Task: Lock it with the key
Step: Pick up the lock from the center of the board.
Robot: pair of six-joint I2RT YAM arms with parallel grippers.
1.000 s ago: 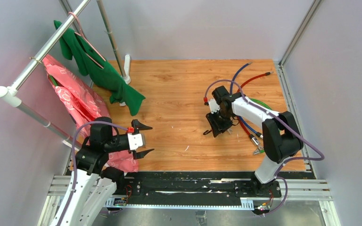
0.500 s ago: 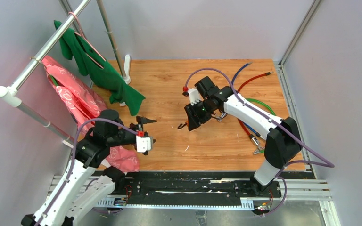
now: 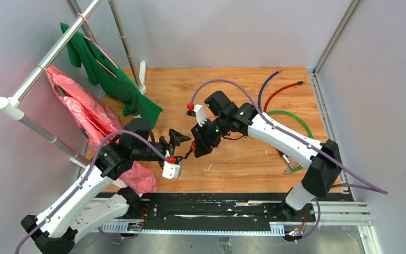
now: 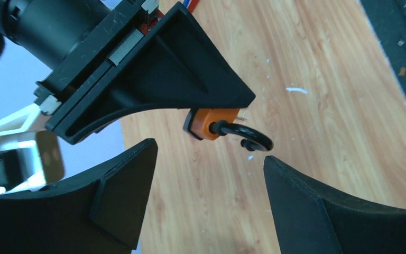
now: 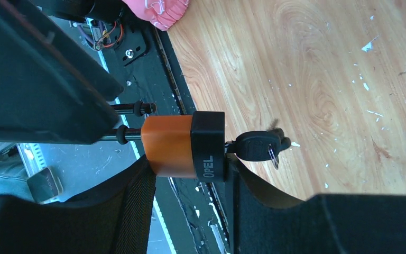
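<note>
Hovering over the middle of the wooden tabletop [image 3: 232,164], your left gripper [image 3: 182,138] is standing with its jaws spread apart and nothing between them, pointing right toward the padlock [image 5: 166,145]. The padlock is hanging in the air just beyond those fingertips, apart from them, its orange body and black cap lying sideways. Its shackle [image 4: 254,140] is sticking out on the side nearer your left gripper, with one leg looking free of the body. The key [image 5: 258,145] is sitting in the black cap at the opposite end. Your right gripper [image 3: 194,148] is clamping the padlock from the right, with a finger on either side of the orange body.

Around you, a clothes rack [image 3: 47,58] is standing at the far left, carrying a pink garment [image 3: 79,114] and a green garment [image 3: 111,79]. A black rail [image 3: 217,203] is running along the near edge under both arm bases. Coloured cables [image 3: 291,114] are lying looped at the right of the tabletop, and grey walls [image 3: 217,32] are closing it in.
</note>
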